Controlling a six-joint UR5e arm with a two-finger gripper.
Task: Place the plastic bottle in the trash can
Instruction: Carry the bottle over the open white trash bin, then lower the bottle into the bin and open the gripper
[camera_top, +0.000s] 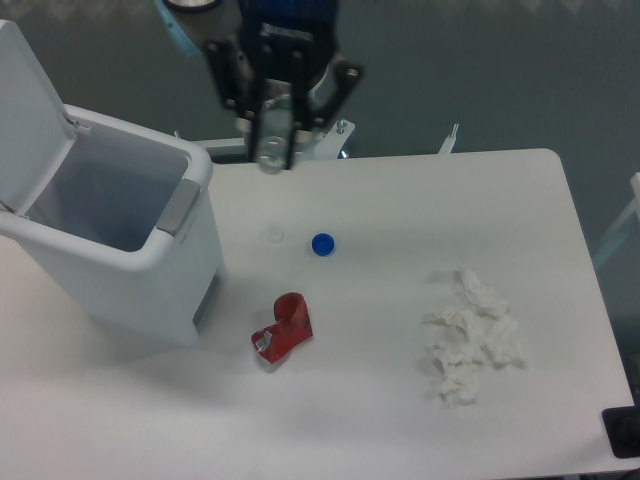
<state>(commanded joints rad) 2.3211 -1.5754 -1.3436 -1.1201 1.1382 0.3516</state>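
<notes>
- White table (380, 420) fills most of the view, with grey floor beyond its far edge.
- Nearest the camera, a black object (622, 432) sits at the table's front right corner, far to the right of the pincer and well apart from it.
- Crumpled white tissue (470, 335) lies on the table, nearer than the pincer and well off to its right.
- Crushed red can (284, 328) lies on the table, nearer than the pincer and almost in line with it, close to the bin's front corner without touching it.
- Blue cap (322, 244) rests on the table just nearer than the pincer and a little to its right.
- Small clear disc (274, 235), faint against the white top, lies beside the cap, almost straight below the pincer.
- Bin (190, 255), white with a grey front panel, stands to the left of the pincer; its lid (28, 115) is tipped up and back, and the inside is open to view.
- Pincer (276, 140) hangs above the table's far edge, just right of the bin's rim and not over its opening.
- Its fingers (292, 128) are pinching the bottle (270, 152), a small clear thing held upright between them, clear of the table.
</notes>
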